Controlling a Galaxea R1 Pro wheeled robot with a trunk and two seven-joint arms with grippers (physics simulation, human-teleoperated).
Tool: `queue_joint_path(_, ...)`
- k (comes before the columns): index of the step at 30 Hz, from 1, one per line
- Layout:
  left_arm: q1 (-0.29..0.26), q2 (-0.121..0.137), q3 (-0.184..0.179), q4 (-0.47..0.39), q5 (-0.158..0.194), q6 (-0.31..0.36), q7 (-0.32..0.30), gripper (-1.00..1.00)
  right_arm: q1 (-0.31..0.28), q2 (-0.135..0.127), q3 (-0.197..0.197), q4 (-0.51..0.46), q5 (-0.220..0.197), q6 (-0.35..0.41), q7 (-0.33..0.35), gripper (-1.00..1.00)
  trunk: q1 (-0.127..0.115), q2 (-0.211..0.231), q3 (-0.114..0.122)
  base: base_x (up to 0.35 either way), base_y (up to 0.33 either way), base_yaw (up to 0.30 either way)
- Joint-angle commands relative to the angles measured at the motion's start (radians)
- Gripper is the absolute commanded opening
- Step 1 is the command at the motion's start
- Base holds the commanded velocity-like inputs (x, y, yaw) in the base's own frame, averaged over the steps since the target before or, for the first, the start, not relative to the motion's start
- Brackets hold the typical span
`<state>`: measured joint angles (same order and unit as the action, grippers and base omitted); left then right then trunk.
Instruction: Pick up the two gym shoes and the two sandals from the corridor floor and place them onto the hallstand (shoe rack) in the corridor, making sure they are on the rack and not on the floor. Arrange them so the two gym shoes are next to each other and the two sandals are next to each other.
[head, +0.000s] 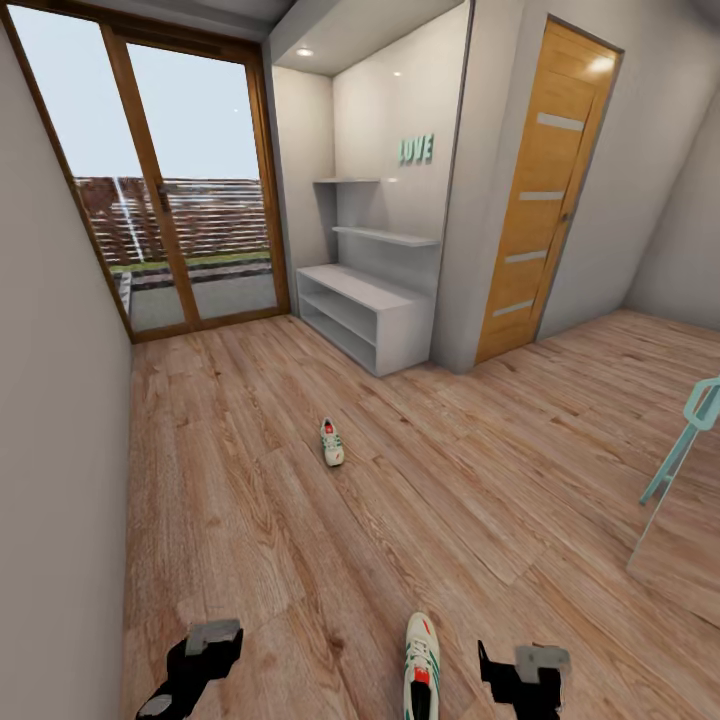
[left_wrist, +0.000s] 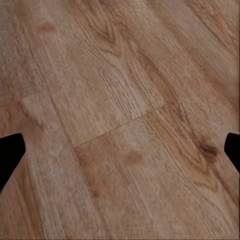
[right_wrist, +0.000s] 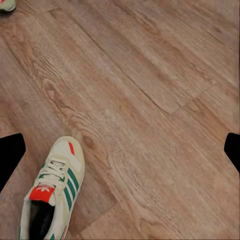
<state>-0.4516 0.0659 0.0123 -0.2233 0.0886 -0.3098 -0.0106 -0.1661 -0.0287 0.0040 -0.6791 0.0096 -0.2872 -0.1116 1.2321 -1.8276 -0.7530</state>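
While both arms hung low over the corridor floor (head: 300, 500), the right gripper (head: 520, 672) sat just beside the near gym shoe (head: 421, 665), with its fingers spread wide and nothing held between them; in the right wrist view the two dark fingertips (right_wrist: 11, 155) stood at opposite edges with the shoe's front showing between them near the left one, and bare planks across the rest. That shoe lay just to the gripper's left, between the two arms but much closer to the right one, so the right arm looked the natural choice for the pick. Its long axis ran roughly straight away from the robot, toe pointing toward the hallstand (head: 365, 305) and the black opening nearest the robot. From the right wrist camera the shoe (right_wrist: 50, 192) sat at the lower left, its front between the fingertips but close to the left one, so a sideways shift seemed needed first. The left gripper (head: 200, 655) was likewise parted and empty over bare floor. A second gym shoe (head: 332, 442) lay well ahead, mid-floor, about halfway to the hallstand, whose shelves looked bare.
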Motion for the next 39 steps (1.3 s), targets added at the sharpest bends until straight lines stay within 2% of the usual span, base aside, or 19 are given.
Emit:
queue_joint_path(1, -0.017, 0.000, -0.002, 0.000, 0.008, 0.020, -0.002, 1.00, -0.012, 0.000, 0.001, -0.007, 0.001, -0.002, -0.003, 1.00, 0.000, 0.000, -0.001, 0.000, 0.000, 0.000)
queue_joint_path(3, -0.075, 0.001, -0.004, -0.005, 0.006, 0.124, -0.005, 1.00, -0.079, 0.000, 0.000, -0.027, 0.001, 0.037, -0.004, 1.00, 0.000, 0.000, -0.001, 0.000, 0.000, 0.000)
queue_joint_path(9, -0.103, -0.002, -0.009, -0.010, 0.004, 0.174, -0.006, 1.00, -0.148, 0.000, -0.002, -0.038, -0.004, 0.156, -0.002, 1.00, 0.000, 0.000, -0.001, 0.000, 0.000, 0.000)
queue_joint_path(15, -0.109, 0.000, -0.011, -0.012, 0.002, 0.186, -0.006, 1.00, -0.170, 0.001, 0.001, -0.039, -0.006, 0.225, 0.000, 1.00, 0.000, 0.000, -0.001, 0.000, 0.000, 0.000)
queue_joint_path(30, -0.102, 0.002, -0.011, -0.013, 0.002, 0.187, -0.007, 1.00, -0.177, -0.001, -0.001, -0.032, -0.003, 0.249, 0.000, 1.00, 0.000, 0.000, -0.001, 0.000, 0.000, 0.000)
queue_joint_path(39, -0.101, 0.001, -0.014, -0.013, 0.002, 0.155, -0.007, 1.00, -0.178, -0.001, -0.002, -0.031, -0.003, 0.250, -0.001, 1.00, 0.000, 0.000, -0.001, 0.000, 0.000, 0.000)
